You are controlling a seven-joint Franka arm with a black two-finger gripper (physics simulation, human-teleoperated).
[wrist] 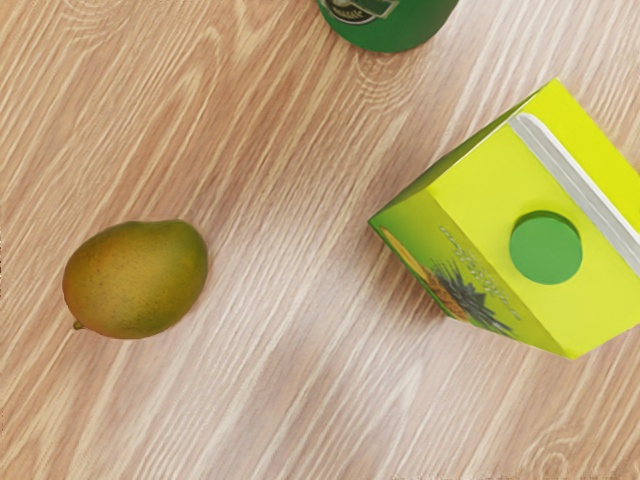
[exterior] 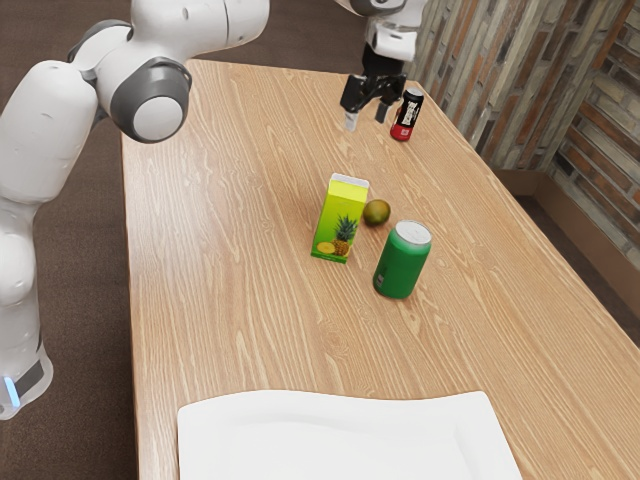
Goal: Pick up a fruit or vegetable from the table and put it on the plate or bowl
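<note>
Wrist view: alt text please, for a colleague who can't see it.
A green-orange mango lies on the wooden table, apart from an upright green-capped pineapple juice carton; a green can stands near the carton.

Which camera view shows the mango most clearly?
The wrist view: the mango lies whole and uncovered on the table, with its green-orange skin and stem end plain to see. In the exterior view it is a small dark-green shape beside the pineapple juice carton.

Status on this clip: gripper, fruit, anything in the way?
Gripper open, empty, above the table. Mango on table, not yet on white plate. Pineapple juice carton and green can stand close beside it.
</note>
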